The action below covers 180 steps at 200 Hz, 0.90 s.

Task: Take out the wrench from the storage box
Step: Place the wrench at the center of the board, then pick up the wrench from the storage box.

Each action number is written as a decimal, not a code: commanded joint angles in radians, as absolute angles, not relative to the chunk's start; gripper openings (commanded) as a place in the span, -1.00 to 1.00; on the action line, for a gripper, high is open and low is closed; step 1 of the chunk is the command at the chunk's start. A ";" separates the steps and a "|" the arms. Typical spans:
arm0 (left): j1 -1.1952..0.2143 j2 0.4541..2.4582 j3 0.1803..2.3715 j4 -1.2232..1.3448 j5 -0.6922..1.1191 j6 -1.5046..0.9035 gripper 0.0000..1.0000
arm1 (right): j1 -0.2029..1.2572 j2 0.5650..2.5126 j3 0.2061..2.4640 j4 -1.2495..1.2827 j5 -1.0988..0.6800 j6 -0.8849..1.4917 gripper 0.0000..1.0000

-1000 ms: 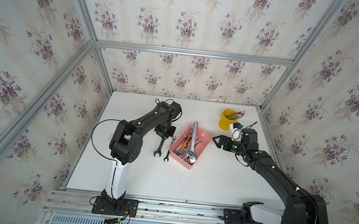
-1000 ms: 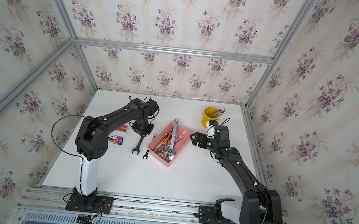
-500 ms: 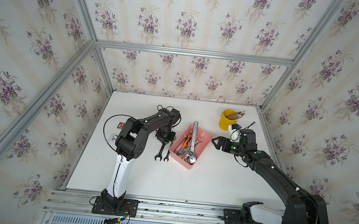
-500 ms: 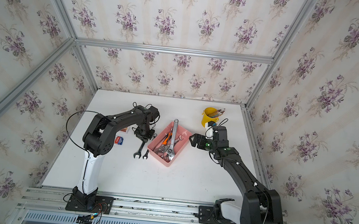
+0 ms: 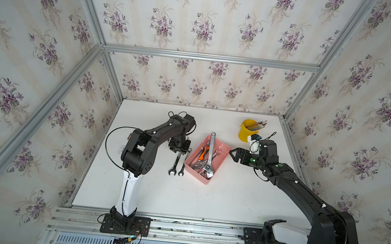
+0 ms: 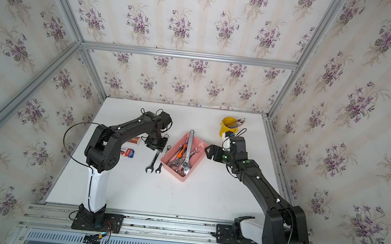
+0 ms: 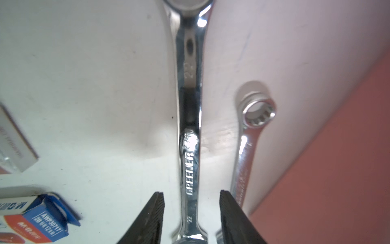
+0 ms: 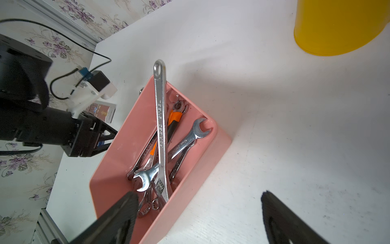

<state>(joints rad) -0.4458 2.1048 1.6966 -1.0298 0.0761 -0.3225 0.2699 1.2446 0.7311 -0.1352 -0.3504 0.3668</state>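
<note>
- Nearest, the larger combination wrench (image 5: 175, 161) is lying flat on the table (image 5: 205, 203), outside the storage box (image 5: 221, 155), with a smaller combination wrench (image 5: 184, 163) lying between it and the box wall.
- The left claw (image 7: 191, 193) is standing spread astride the larger wrench's shank, touching neither side. If it were rising crookedly, a finger could be catching the wrench and shoving it into its neighbour.
- Farther on, the box is holding a tangle of wrenches under a long adjustable wrench (image 8: 160, 118), whose handle is overhanging the far rim. Pulling one could be dragging others or tipping the box.
- The right claw (image 8: 199, 194) is hovering wide open just beside the box's right corner, gripping nothing.
- Farthest, a yellow pencil cup (image 5: 247, 133) is standing close behind that arm's wrist, risking a knock.
</note>
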 commanded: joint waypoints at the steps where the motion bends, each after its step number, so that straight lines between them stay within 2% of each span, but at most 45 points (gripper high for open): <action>1: -0.446 2.054 1.729 -1.076 0.109 -0.340 0.05 | 0.278 1.247 0.740 -0.143 -0.337 0.370 0.89; 33: -0.470 2.002 1.782 -1.098 0.155 -0.371 0.09 | 0.283 1.246 0.740 -0.141 -0.330 0.380 0.89; 38: -0.481 1.998 1.789 -1.098 0.160 -0.378 0.17 | 0.284 1.246 0.740 -0.142 -0.331 0.382 0.88; 76: -0.575 2.025 1.855 -1.060 0.191 -0.425 0.28 | 0.285 1.244 0.729 -0.152 -0.325 0.406 0.86; 113: -0.650 2.124 1.943 -1.013 0.174 -0.459 0.31 | 0.291 1.238 0.720 -0.155 -0.321 0.435 0.83; 180: -0.704 2.267 2.054 -0.987 0.121 -0.499 0.29 | 0.298 1.224 0.704 -0.152 -0.323 0.454 0.82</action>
